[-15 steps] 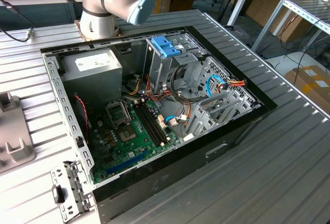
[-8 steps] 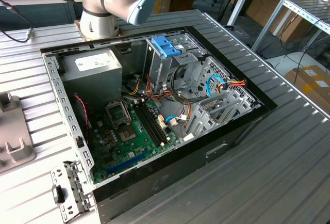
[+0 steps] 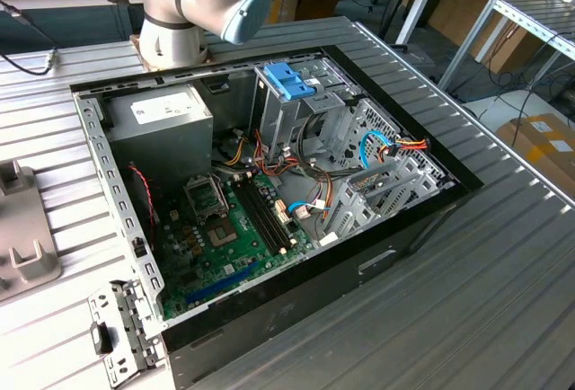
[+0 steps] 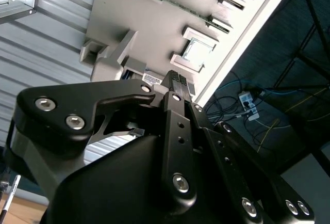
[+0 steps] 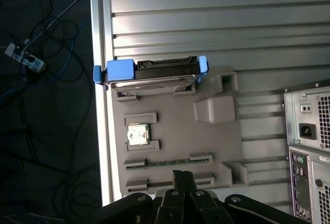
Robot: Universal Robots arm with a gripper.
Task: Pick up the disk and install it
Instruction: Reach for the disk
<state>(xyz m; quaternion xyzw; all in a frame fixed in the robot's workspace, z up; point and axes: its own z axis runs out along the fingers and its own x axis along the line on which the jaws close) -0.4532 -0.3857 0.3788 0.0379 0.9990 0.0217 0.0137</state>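
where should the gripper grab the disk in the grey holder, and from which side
Grip the disk probably by its exposed long edge, midway between the blue bracket ends, pinching its two broad faces. It appears to stand on edge in the grey holder, so come from above.

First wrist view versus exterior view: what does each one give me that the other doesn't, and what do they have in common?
First wrist view: the disk, blue bracket at its ends, sitting in the grey fixture, apart from the gripper; a processor chip in another pocket of that fixture; cables on the floor.
Exterior view: the open computer case seen from inside, with motherboard, power-supply box and blue latch, plus the arm's base.
Both: the slatted table, the grey fixture and the computer case.
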